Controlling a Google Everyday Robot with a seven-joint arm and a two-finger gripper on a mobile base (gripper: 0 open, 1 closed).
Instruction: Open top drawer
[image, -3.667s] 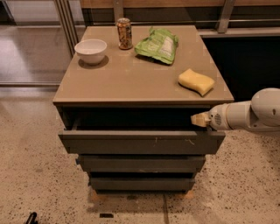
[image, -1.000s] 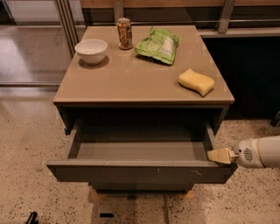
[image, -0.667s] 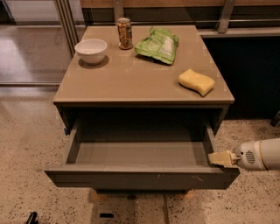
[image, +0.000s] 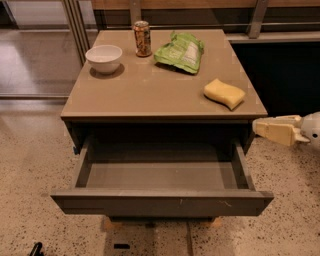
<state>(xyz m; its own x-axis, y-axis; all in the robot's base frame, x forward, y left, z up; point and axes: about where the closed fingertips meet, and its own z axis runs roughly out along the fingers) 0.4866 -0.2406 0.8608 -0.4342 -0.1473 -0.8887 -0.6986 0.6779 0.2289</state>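
The top drawer (image: 160, 201) of the grey cabinet stands pulled far out. Its dark-grey front faces me, with small pale scratch marks right of centre. Its plain grey inside is empty. My gripper (image: 262, 128) is at the right edge of the view, beside the cabinet's right side and above the drawer's right wall. It points left and is apart from the drawer, holding nothing. The lower drawer fronts are hidden beneath the open drawer.
On the cabinet top (image: 145, 95) stand a white bowl (image: 104, 58), a drink can (image: 142, 38), a green chip bag (image: 181, 51) and a yellow sponge (image: 224, 93). Speckled floor surrounds the cabinet. A glass partition is at the back left.
The drawer was pulled from nearly closed to wide open. My gripper has since let go of the drawer's right end and lifted up and back to the right.
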